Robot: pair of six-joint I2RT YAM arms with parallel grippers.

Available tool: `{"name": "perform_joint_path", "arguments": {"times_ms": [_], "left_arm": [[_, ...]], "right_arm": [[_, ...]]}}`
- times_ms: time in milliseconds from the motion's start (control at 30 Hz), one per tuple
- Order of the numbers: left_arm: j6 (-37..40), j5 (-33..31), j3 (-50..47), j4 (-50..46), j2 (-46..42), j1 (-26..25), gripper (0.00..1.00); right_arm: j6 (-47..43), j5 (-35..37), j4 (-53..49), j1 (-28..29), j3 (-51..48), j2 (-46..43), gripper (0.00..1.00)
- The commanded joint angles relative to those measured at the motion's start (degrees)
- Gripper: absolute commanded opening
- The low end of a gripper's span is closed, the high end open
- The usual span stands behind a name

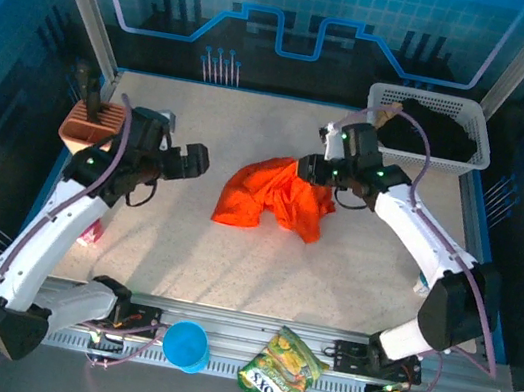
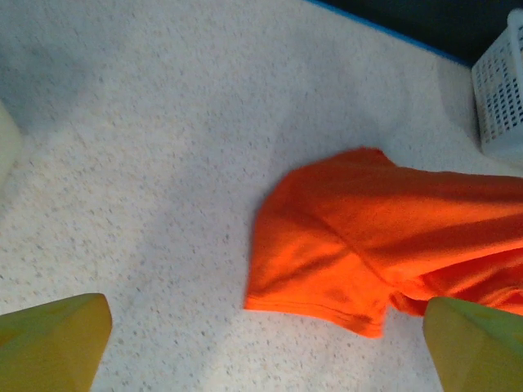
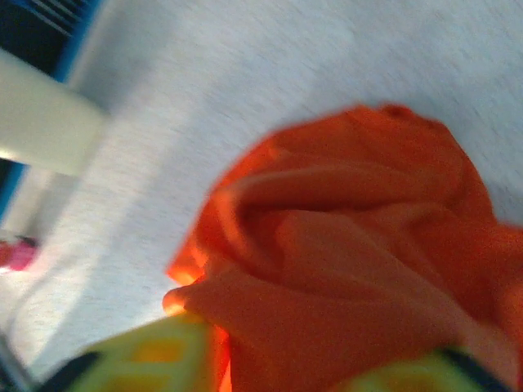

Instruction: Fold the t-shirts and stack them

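The plain bright orange short-sleeved t-shirt [image 1: 277,197] lies crumpled in a heap mid-way across the pale speckled surface [image 1: 192,245], not spread out and not folded. The black cloth t-shirt [image 1: 441,131] sits bunched inside the white plastic mesh basket [image 1: 386,98] at the far right corner. By my judgement nothing is folded or stacked yet; flattening comes first. The left jaws stand wide apart and empty, near the shirt's sleeve. The right jaws are at the heap's far edge with orange cloth between them; I cannot tell whether they grip it.
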Motion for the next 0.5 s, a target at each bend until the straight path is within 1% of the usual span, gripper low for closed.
{"name": "perform_joint_path", "arguments": {"times_ms": [0, 100, 133, 233, 333, 400, 467], "left_arm": [[0.1, 1.2, 1.3, -3.5, 4.5, -2.5, 0.99], [-1.6, 0.2, 0.4, -3.2, 10.0, -4.7, 0.99], [-2.8, -0.1, -0.3, -2.8, 12.2, -5.1, 0.99], [-7.3, -0.9, -2.9, 0.5, 18.2, -5.5, 0.96], [-12.0, -1.3, -6.3, 6.5, 24.0, -5.5, 0.94], [-14.0, -2.5, -6.8, 10.4, 28.6, -5.5, 0.93], [-14.8, -4.5, -5.1, 12.0, 33.0, -5.5, 0.93]], "right_arm": [[0.8, 8.1, -0.3, -0.7, -1.7, 2.3, 0.70], [-0.4, 10.7, -0.7, -0.1, -3.7, 0.9, 0.82], [-1.0, 11.6, -1.0, 0.3, -4.4, 0.0, 0.84], [-3.1, 15.1, -4.0, 2.6, -5.1, -2.0, 0.85], [-5.4, 18.8, -7.9, 5.3, -5.9, -4.8, 0.86], [-6.1, 19.9, -9.8, 6.5, -6.8, -7.4, 0.87], [-6.0, 19.8, -11.3, 7.0, -7.6, -10.3, 0.87]]}}
